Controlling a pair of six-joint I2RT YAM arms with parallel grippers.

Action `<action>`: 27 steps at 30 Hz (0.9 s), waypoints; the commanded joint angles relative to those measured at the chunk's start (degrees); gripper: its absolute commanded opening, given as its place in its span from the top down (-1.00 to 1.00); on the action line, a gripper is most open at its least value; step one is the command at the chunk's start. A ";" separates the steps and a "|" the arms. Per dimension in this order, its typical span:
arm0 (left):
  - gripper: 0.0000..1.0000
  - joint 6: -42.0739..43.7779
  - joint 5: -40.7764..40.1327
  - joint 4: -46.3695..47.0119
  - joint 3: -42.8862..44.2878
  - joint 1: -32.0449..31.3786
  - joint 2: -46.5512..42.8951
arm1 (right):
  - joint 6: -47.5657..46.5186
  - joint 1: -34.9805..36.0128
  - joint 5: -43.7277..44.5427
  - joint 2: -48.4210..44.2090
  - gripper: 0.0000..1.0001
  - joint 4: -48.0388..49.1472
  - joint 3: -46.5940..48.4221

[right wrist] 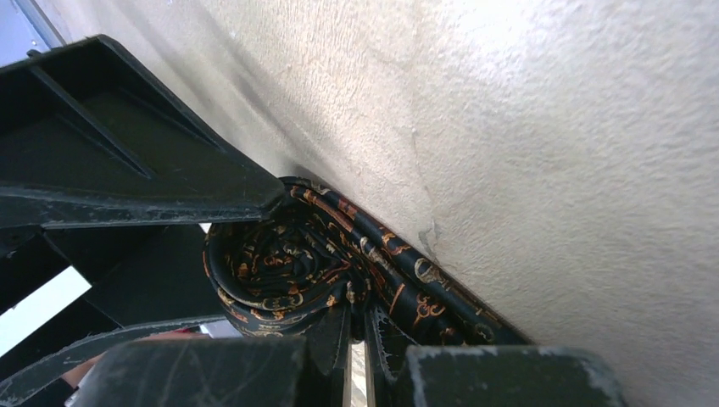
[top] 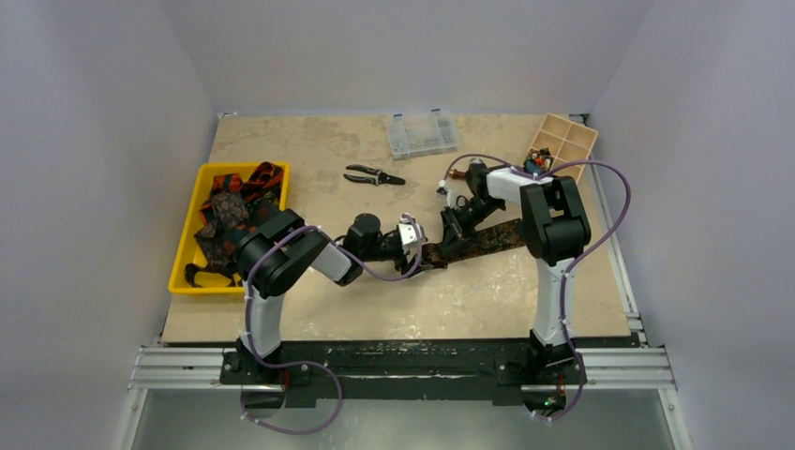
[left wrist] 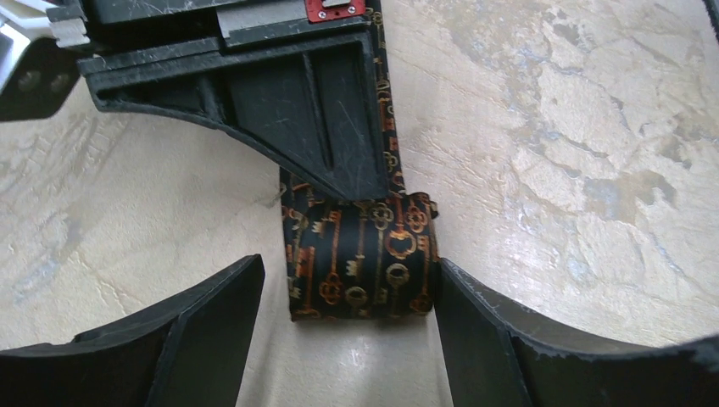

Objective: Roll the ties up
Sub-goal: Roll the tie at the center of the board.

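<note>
Partly rolled tie between spread left jaws; right jaws clenched, cloth pinch unclear; tie's far end hidden.

I see beige table | on it: yellow bin, pliers, clear case, wooden divider box, one tie

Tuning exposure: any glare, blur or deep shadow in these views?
Top external: even, soft light, no glare. Left wrist: sheen on the table at right, tie crisp. Right wrist: table blown out at the top, tie shadowed.
</note>
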 commanded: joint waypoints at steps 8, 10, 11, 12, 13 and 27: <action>-0.32 3.79 2.50 -9.82 6.81 -1.60 0.53 | -3.52 0.86 12.08 1.13 1.00 5.69 -3.58; -0.28 3.15 2.80 -10.41 7.16 -2.25 0.58 | -3.22 0.96 11.73 1.13 1.00 5.94 -3.58; -0.26 2.58 2.44 -10.83 7.41 -2.63 0.70 | -3.12 1.05 11.62 1.13 1.00 6.13 -3.58; -0.23 2.25 2.17 -11.46 7.94 -2.83 0.86 | -2.88 1.14 11.53 1.13 1.00 6.23 -3.59; -0.21 2.12 1.72 -12.30 8.40 -3.16 1.02 | -2.73 1.15 11.36 1.13 1.00 6.33 -3.59; 0.88 6.84 -0.78 -18.93 4.28 -1.58 2.30 | -6.75 -1.91 0.39 -4.52 0.57 -3.69 3.31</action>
